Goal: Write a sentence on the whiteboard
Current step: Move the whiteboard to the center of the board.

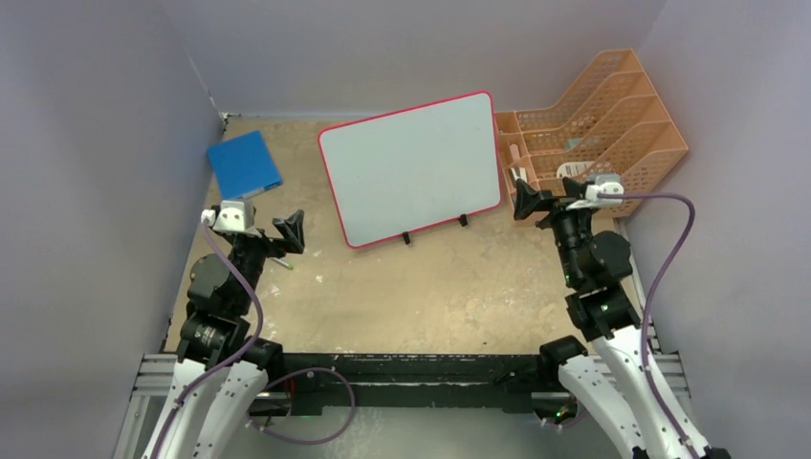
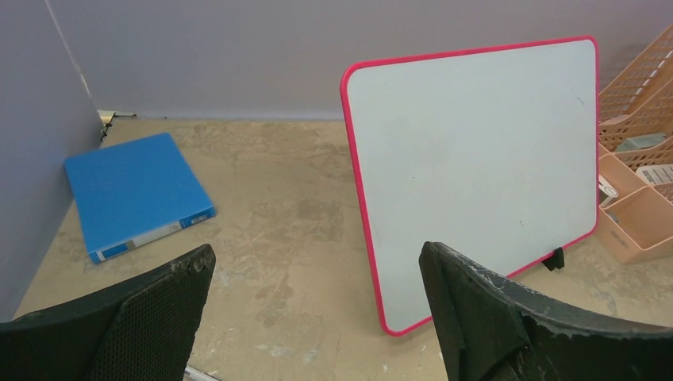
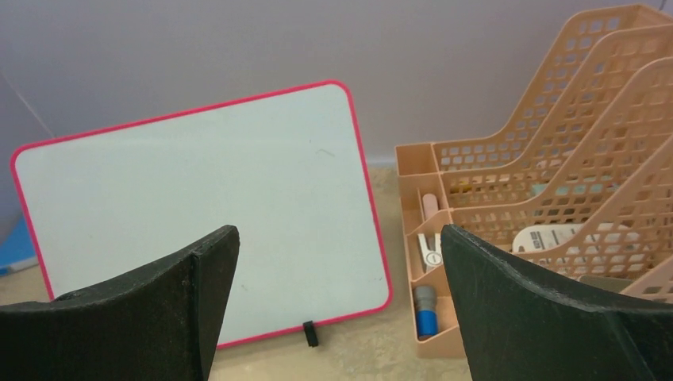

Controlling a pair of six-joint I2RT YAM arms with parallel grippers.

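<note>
A: Where's the whiteboard [image 1: 416,167]?

B: Mid-table, toward the back. It stands on its two black feet w/ its face to the arms. Blank, no writing on it yet.

A: Long axis?

B: Runs left-right, skewed. In the top view its right end sits further back than its left.

A: Jaws?

B: Left gripper [image 2: 316,258] has its jaws wide apart, nothing between them. It's off the board's near-left corner, pointing at the face. Right gripper [image 3: 340,238] is the same, spread wide and empty, just off the board's right edge.

A: Which arm's nearer?

B: Right, by a bit, I'd say. It's also next to the orange desk tray [image 1: 612,124], which touches or nearly touches the board's right edge.

A: Pen?

B: None in either gripper. The tray's front slot holds a stubby thing w/ a blue end [image 3: 425,313]. Could be a marker, can't tell.

A: So the next move?

B: Prob. right arm to that slot. It's right of the board and slightly right of the jaws.

A: Anything left of the board?

B: A blue binder [image 1: 244,163] lying flat, well clear.
</note>
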